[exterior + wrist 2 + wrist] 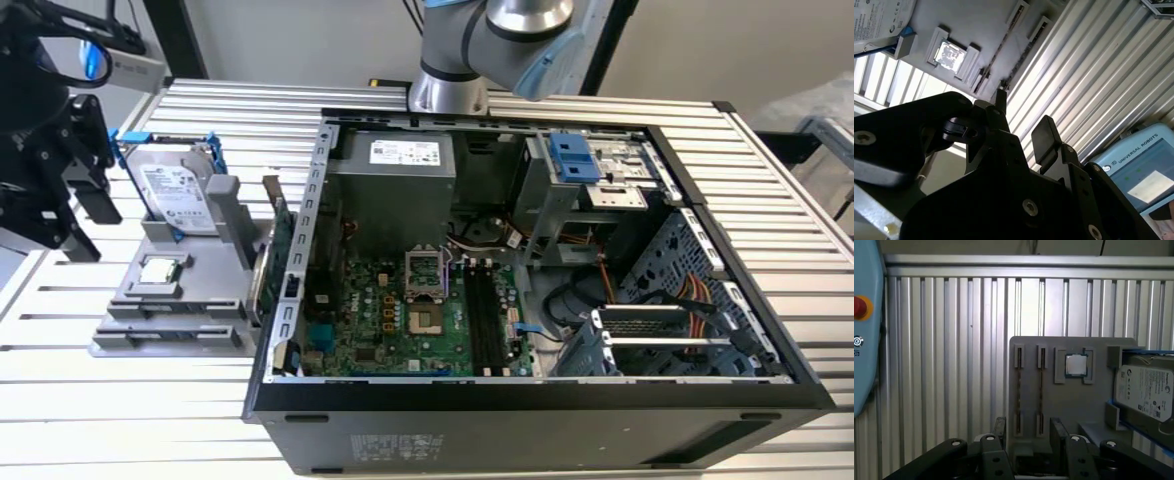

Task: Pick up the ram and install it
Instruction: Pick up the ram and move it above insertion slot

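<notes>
the gripper [1029, 426] hangs above the grey holder [1074, 405] with its two black fingers spread apart and nothing between them. the ram [1019, 390] stands on edge in a slot of that holder, seen in the first wrist view as a thin dark strip. a like strip [1040, 390] stands in the slot just beside it. as that view shows them, both strips lie in line with the gap between the fingers, apart from the gripper. on the same holder a small square processor [1076, 365] lies flat beside the slots. a silver hard drive [1146, 392] in a blue frame sits beyond the processor from them. the holder rests on the ribbed metal surface [944, 365]. in the exterior view the open computer case [534, 405] lies just beside the holder, its green motherboard [387, 320] facing up.
</notes>
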You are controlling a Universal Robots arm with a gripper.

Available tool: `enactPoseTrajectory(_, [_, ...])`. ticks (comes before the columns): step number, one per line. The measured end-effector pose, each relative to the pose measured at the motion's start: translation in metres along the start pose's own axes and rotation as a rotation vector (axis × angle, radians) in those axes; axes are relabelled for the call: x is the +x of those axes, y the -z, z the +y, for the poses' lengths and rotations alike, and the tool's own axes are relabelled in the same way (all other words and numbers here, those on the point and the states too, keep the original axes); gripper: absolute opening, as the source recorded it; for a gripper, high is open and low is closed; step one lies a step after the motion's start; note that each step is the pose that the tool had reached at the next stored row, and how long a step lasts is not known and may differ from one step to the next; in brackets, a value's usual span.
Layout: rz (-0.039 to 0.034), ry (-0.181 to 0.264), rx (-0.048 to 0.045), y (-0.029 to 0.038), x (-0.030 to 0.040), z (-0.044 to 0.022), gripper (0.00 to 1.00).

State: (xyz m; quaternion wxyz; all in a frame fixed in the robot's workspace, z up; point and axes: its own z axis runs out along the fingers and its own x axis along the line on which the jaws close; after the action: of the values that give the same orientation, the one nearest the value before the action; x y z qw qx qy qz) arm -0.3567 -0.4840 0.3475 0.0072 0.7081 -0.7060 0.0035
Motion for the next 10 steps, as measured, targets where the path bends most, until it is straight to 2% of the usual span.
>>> enactPoseTrajectory(10, [0.0063,0.0,0.0,-0.0039,-0.0001,0.0,1.0])
